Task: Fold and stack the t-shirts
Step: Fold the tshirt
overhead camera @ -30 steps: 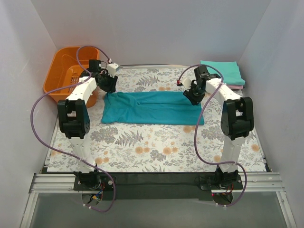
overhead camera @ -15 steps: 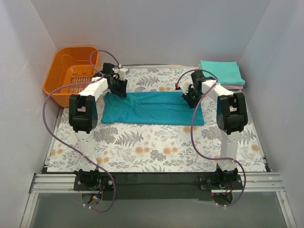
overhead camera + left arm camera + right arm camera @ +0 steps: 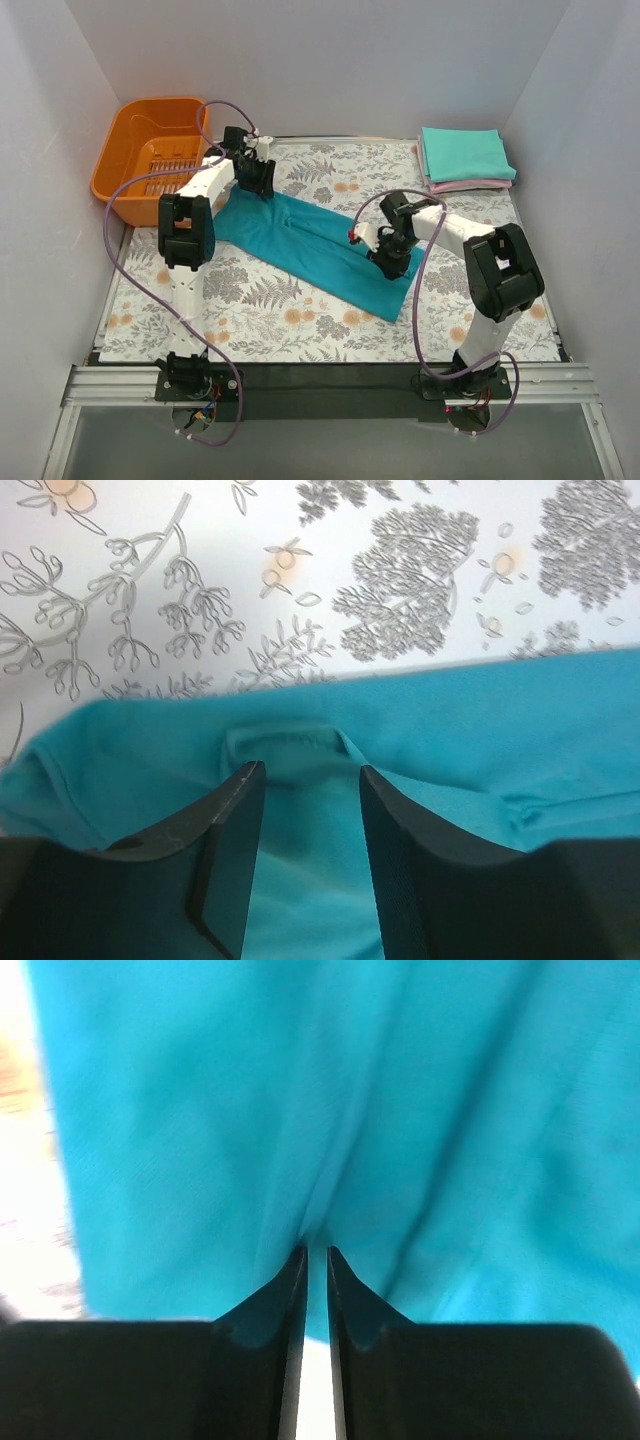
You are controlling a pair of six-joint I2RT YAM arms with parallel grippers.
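Right gripper [image 3: 391,266] has swung toward its own base since 0.5 s ago, dragging its end of the deep teal-blue t-shirt [image 3: 310,240] with it. The cloth, which then lay straight across between the arms, now runs on a slant. Left gripper [image 3: 258,185] sits at about the same place as before.

Floral table cover [image 3: 300,330]: flat, exposed on all sides of the shirt.

Deep teal-blue t-shirt: a long folded band. Its far end is under the left gripper, its near end just past the right gripper, and it lies flat on the cover between them.

Orange basket [image 3: 130,130]: just outboard of the left gripper, off the cover's far-left corner.

Mint-teal t-shirt [image 3: 465,152]: folded, lying on top of the folded pink t-shirt [image 3: 470,186], of which only an edge shows. The stack is well apart from the right gripper, at the far-right corner.

Right gripper, wrist view: fingers [image 3: 270,1300] drawn together to a thin slit, teal cloth puckered into the tips. It is pinching the shirt.

Left gripper, wrist view: fingers [image 3: 230,860] a moderate gap apart, straddling a small raised fold at the shirt's edge. They are not closed on it. Bare cover lies just beyond the tips.
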